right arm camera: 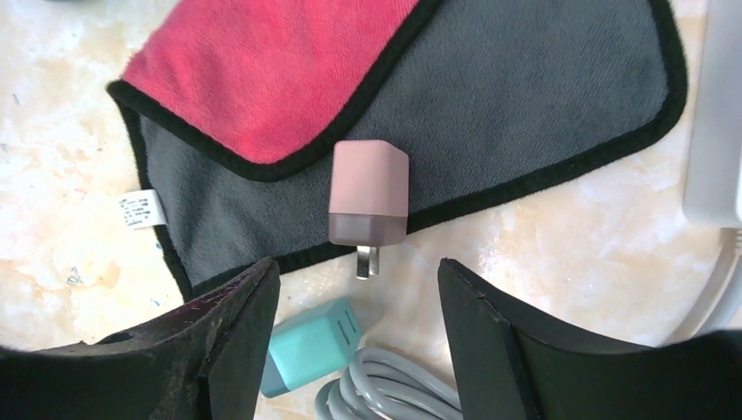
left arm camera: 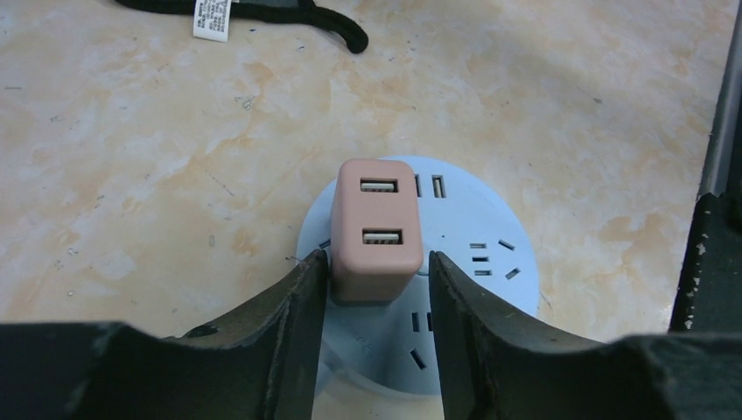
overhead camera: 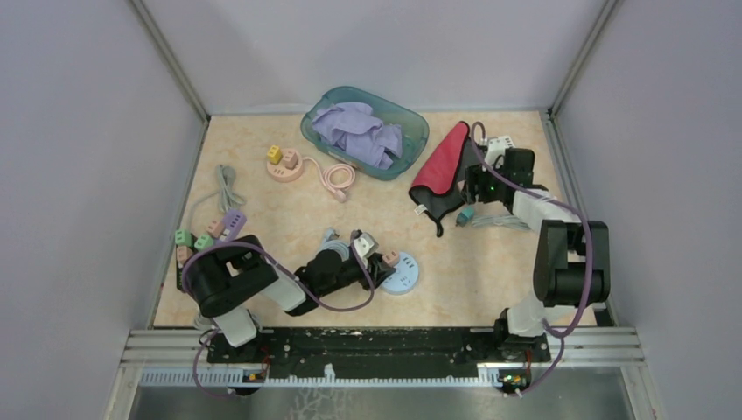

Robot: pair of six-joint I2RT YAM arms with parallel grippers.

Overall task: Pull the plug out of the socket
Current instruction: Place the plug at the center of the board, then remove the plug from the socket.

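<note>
Left gripper [left arm camera: 377, 258] is down at the round blue socket [left arm camera: 490, 262], jaws narrow, one finger each side of the pink USB charger plug [left arm camera: 374, 223]. The fingers sit just beside the plug's lower body. There's a thin sliver of gap on one side, so I can't tell if the pads are actually biting.

The plug stands upright and fully seated in the socket near the bench's [left arm camera: 131, 175] front middle, no prongs showing. So that pull is not done.

Right gripper [right arm camera: 357, 267] is wide and empty, hanging over the far right of the bench. Just ahead of its tips a loose pink plug [right arm camera: 369, 192] lies flat on the edge of the red-and-grey cloth [right arm camera: 525, 105], prongs bare and pointing back at the gripper. A teal plug [right arm camera: 311, 346] lies beside one finger, against a coil of grey cable [right arm camera: 385, 389].

My read:
- One plug is already out and parked on the cloth.
- The one in the blue socket is what's left.
- The left gripper needs a firm close low on the body, then a straight pull up.
- The socket is light and nothing pins it down, so it will likely lift with the plug.
</note>
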